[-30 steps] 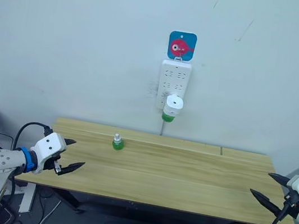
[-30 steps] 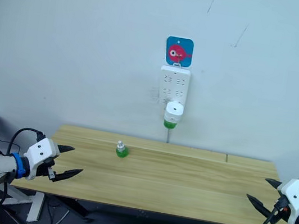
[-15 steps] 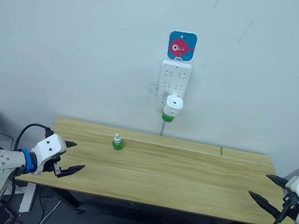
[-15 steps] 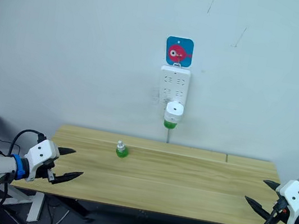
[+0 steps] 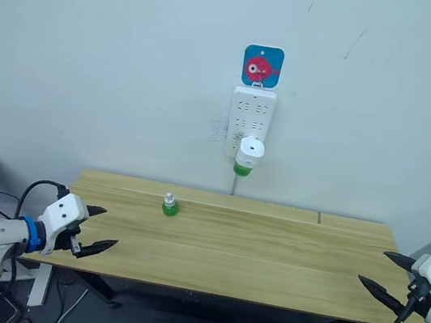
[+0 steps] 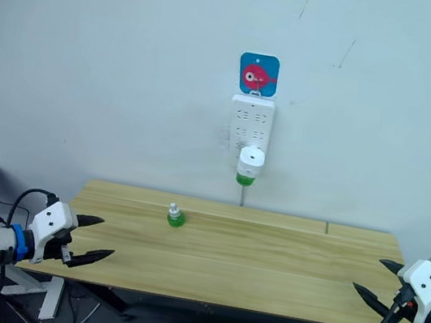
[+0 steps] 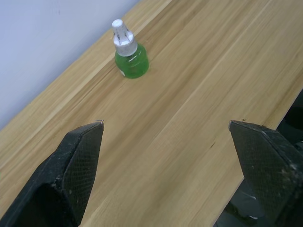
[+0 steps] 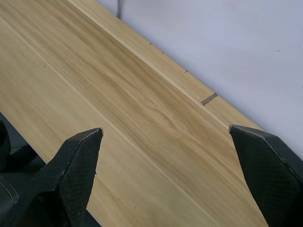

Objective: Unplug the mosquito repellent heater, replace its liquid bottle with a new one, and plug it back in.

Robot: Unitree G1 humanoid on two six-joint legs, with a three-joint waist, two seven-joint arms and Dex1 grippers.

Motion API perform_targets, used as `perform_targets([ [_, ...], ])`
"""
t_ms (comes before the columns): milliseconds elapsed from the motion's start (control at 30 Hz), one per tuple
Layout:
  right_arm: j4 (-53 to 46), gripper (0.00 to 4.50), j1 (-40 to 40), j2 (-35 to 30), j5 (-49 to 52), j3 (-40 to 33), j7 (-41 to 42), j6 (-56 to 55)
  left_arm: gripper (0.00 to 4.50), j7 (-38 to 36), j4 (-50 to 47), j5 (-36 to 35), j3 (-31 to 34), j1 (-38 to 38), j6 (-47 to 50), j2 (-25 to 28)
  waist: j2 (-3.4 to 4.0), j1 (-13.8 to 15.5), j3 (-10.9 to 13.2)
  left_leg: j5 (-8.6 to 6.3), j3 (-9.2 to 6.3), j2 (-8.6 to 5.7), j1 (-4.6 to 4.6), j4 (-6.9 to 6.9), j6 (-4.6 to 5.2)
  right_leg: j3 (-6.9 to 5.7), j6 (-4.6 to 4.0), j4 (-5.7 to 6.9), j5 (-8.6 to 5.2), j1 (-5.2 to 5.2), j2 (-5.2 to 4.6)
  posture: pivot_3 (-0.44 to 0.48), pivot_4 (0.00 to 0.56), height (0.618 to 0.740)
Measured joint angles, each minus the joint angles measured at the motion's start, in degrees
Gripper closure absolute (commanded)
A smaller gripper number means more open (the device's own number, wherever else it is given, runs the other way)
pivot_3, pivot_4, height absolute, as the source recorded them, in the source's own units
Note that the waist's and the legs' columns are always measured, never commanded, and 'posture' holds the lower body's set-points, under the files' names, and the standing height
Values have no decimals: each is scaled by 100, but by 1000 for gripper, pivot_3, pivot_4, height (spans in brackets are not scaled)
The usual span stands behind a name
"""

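The left gripper [image 5: 98,227] hangs spread at the table's [image 5: 267,252] left edge; the right gripper [image 5: 382,272] — also spread — at its right edge. The mosquito repellent heater [image 5: 248,155] sits plugged into the wall power strip [image 5: 250,116]. A green bottle [image 5: 168,204] stands on the table — back left.

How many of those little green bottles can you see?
2: one green bottle stands on the wooden table; another hangs under the white heater plugged into the wall power strip.

Matt grained wood table [image 5: 267,252], glossy white plastic heater [image 5: 249,150], translucent green bottle [image 7: 130,59]
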Motion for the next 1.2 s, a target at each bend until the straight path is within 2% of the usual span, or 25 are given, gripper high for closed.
perform_targets([
  [133,-1,29,4,23,2,0,-5,-6,0,58,-1,-64,83,-25,-69,19,1,-2,4,0,0,0,0,0,0,1,0,0,0,0,-1,125,55,740],
  [267,-418,29,9,167,69,-13,-113,128,0,207,-408,-364,174,-236,512,-142,12,-7,24,0,0,1,-1,3,0,2,1,0,0,0,-1,75,77,740],
  [500,-2618,29,-309,601,709,125,-960,1242,0,814,-1592,-815,-9,-1216,1991,-765,21,-77,110,0,-6,4,-2,7,0,3,5,4,3,1,13,4,125,740],
  [633,-3750,29,-1258,944,1096,633,-2000,2338,0,1077,-1612,-839,-227,-2323,2593,-1129,5,-175,237,1,-10,3,-6,16,-1,5,13,7,7,3,18,-36,153,740],
  [733,-3982,29,-2395,1451,1442,1032,-2846,3176,0,1242,-1306,-836,-310,-3215,2776,-1503,-26,-270,335,1,-14,1,-23,21,0,5,44,3,25,-3,18,-64,165,740],
  [833,-4022,0,-2930,1674,1547,1344,-3288,3657,576,1215,-928,-801,-438,-3655,2748,-1652,-24,-343,377,-4,-14,-2,-34,19,5,9,51,-7,21,-5,18,-76,175,740],
  [867,-3997,0,-3043,1686,1510,1466,-3380,3787,809,1174,-702,-754,-484,-3786,2673,-1683,-24,-364,402,-9,-15,-2,-36,19,12,8,51,-6,15,-7,18,-79,179,740],
  [1033,-3959,0,-3238,1479,1295,1823,-3493,4153,809,1151,28,-547,-648,-4180,2449,-1848,-27,-413,537,-16,-27,0,-46,14,23,-4,48,-4,9,-15,18,-99,193,740],
  [1200,-4295,0,-3208,1486,1340,1857,-3646,4575,809,1142,756,-397,-648,-4651,2049,-1961,-39,-478,638,-16,-27,0,-48,17,24,-3,49,-3,10,-16,18,-121,207,740],
])
